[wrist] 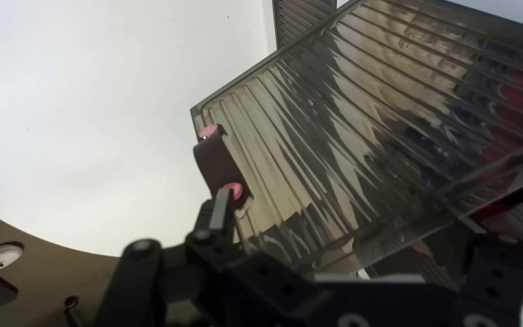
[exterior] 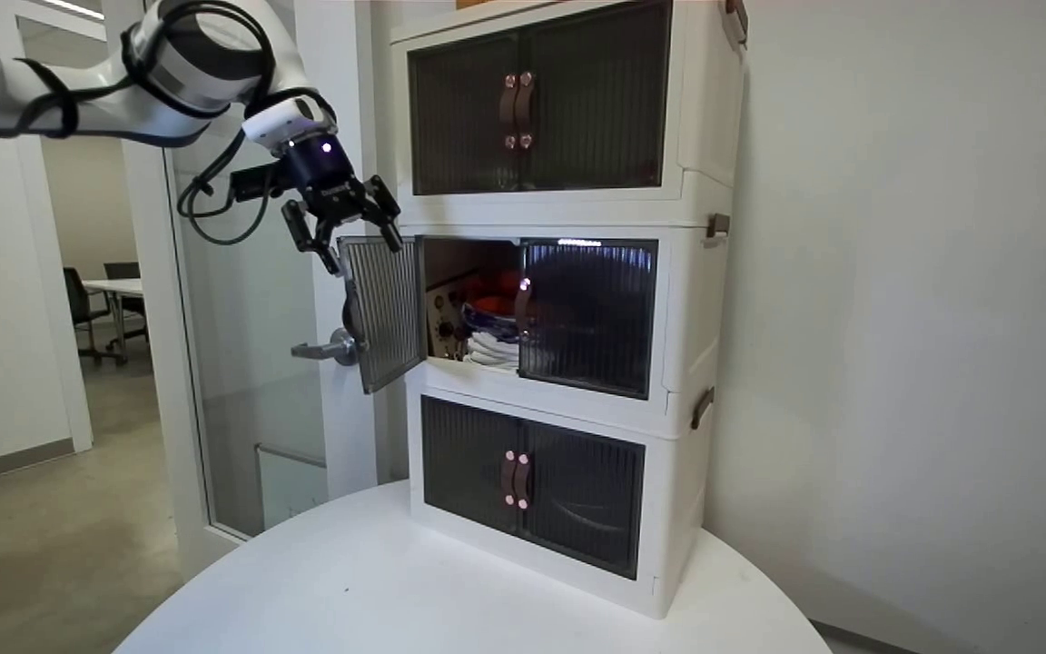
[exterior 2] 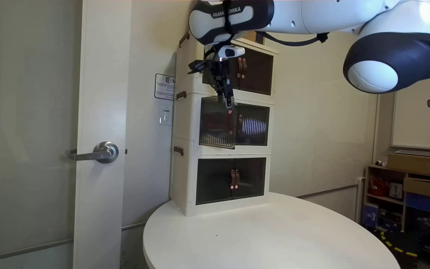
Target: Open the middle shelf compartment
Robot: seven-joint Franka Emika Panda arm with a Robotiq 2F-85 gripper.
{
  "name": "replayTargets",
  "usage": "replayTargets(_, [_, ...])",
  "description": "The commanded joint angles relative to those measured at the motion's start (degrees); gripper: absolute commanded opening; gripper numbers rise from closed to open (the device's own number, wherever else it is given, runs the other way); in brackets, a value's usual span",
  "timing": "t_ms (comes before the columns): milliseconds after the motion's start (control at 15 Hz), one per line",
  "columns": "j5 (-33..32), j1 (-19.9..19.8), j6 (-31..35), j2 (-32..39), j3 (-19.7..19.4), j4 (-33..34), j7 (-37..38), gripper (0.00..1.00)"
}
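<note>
"Nearest is the gripper (wrist: 364, 219), spread wide, holding nothing, just outside the middle compartment (exterior: 679, 327). How will that handle?"

"Its ribbed open door (exterior: 384, 313) looks light and stiff, probably slippery. Pull by the brown strap handle (wrist: 218, 162), which should flex."

"And its closed door (exterior: 588, 318)?"

"Same hold, gently. With the top tier (exterior: 596, 100) above the middle compartment and the bottom tier (exterior: 582, 495) beneath it, hard tugging might shift everything."

Bright indoor light, lit ceiling strip (exterior: 76, 9), glare atop a middle door (exterior: 588, 318), highlight on the arm (exterior 2: 323, 16), washed-out table (wrist: 107, 113) and blurred fingers (wrist: 218, 218) in the wrist view
</note>
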Motion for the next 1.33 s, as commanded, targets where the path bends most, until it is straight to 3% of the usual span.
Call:
replayTargets(0, [0.96,-0.09,3.35,1.42,0.29,0.08,-2.07,1.00])
replayTargets(267, [2.75,-1.19,6.69,4.29,0.49,0.69,-1.12,1.00])
replayTargets(533, [5.45,-2.10,5.18,7.73,-0.63,2.56,-2.71,1.00])
replayTargets(1000, [-0.30,-2.57,5.98,7.56,-5.80,4.17,-20.01,1.00])
replayTargets(1267, [-4.91,-4.01,9.10,5.07,-5.88,0.78,-29.63,1.00])
